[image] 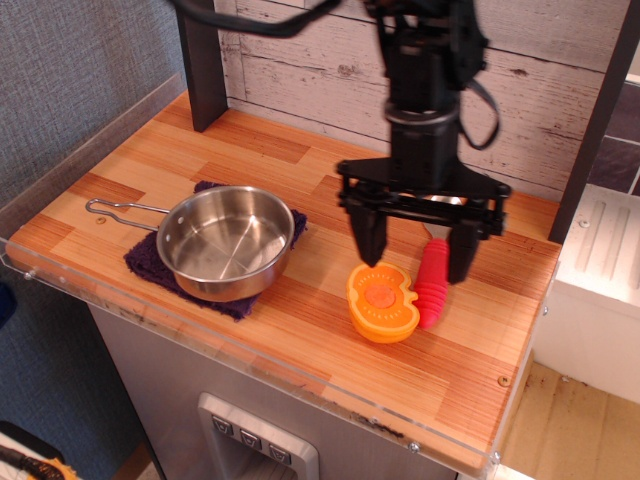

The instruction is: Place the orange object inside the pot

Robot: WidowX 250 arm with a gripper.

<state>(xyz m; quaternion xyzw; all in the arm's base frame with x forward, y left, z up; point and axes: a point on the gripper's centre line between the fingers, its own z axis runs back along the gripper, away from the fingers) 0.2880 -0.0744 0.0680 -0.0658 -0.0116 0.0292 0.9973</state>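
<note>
wooden table (300, 200) | purple cloth (150, 262) under pot (225, 243) at left | orange object (381, 301) touching red-handled spoon (433, 282) at right

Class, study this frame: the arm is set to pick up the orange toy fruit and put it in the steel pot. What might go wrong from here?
1. The red-handled spoon touches the orange plastic toy fruit half, so the open end effector may catch both.
2. The fruit sits near the wooden counter's middle; a nudge might push it out of place.
3. The shiny shallow steel pot rests on a purple cloth and could shift if bumped.
</note>
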